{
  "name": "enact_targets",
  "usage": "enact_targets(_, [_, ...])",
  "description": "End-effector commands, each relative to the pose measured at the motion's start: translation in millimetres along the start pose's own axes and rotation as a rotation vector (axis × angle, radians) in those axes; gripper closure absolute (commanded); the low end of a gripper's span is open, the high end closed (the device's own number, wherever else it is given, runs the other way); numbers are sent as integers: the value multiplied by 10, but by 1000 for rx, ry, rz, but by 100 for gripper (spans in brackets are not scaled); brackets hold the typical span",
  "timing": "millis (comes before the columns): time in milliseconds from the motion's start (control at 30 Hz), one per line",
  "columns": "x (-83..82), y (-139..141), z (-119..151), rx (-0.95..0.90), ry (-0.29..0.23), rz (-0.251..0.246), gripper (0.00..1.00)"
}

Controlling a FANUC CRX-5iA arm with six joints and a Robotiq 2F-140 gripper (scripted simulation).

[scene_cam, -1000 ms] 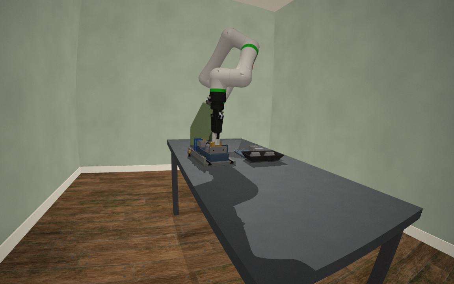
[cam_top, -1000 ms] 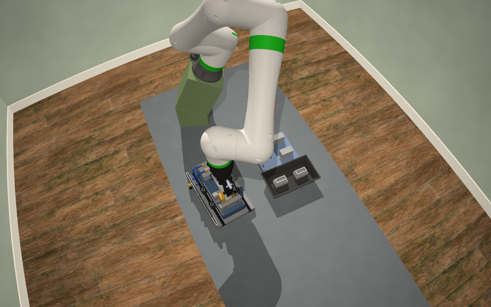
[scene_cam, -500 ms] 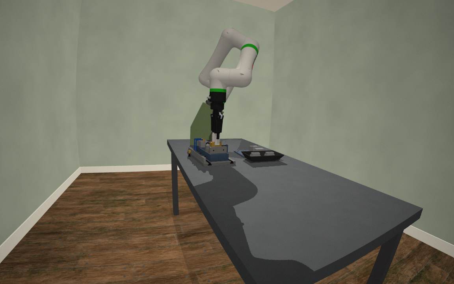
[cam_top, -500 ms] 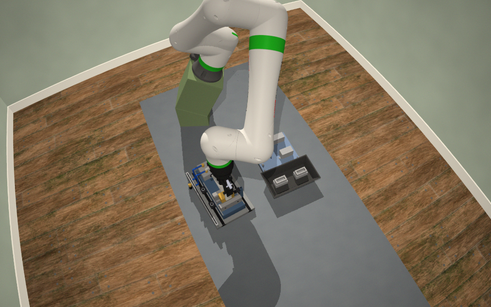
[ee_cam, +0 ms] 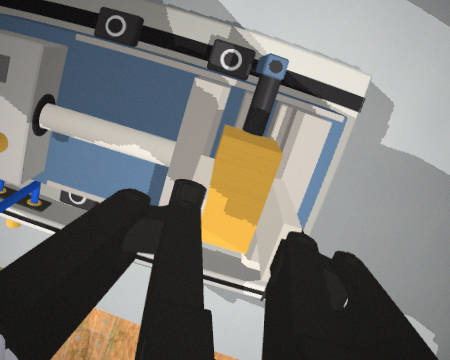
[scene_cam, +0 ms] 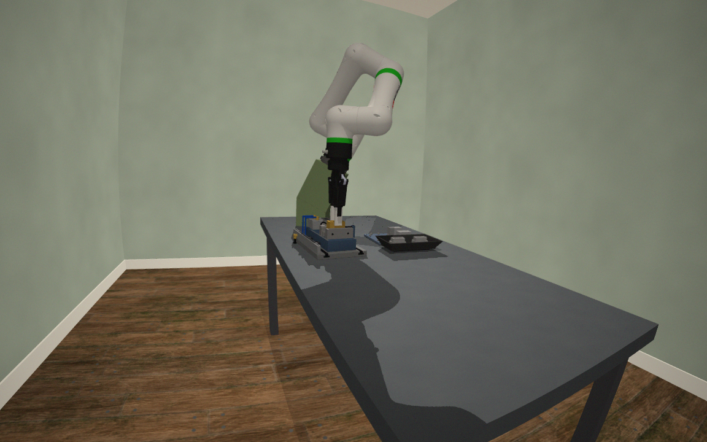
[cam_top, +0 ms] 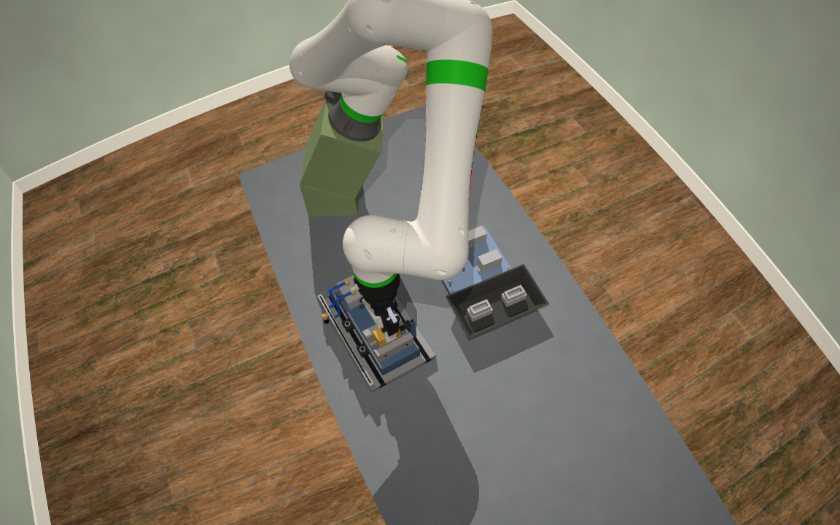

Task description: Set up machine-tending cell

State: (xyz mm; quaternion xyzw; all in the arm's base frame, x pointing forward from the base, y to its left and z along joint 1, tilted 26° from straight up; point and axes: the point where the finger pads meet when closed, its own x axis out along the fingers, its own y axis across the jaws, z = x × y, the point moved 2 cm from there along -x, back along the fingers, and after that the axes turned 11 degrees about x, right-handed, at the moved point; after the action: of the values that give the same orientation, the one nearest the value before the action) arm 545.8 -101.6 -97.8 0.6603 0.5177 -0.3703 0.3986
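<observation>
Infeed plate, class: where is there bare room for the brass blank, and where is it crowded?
A bare strip of the plate lies between the nearer aluminium blank and the outfeed tray; the arm hides part of it. The far end, with a second blank, is crowded. The claw grips the brass blank.

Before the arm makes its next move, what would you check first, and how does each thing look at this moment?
1. Gripper shut on the brass blank: ok.
2. Brass blank out of the vise opening: not ok, it sits in the gap.
3. Aluminium blank seated in the vise: not ok.
4. Two finished parts flat, pocket up in the outfeed tray: ok.
5. Free spot on the infeed plate for the brass: cannot tell, the arm hides part.
</observation>
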Motion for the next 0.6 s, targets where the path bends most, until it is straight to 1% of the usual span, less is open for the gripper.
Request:
enact_targets(0, [-11, 2, 2, 0, 0, 0, 100])
enact_targets(233, [-85, 2, 2, 0, 0, 0, 100])
enact_targets(500, [-226, 2, 1, 0, 0, 0, 100])
enact_targets(567, [-226, 2, 1, 0, 0, 0, 100])
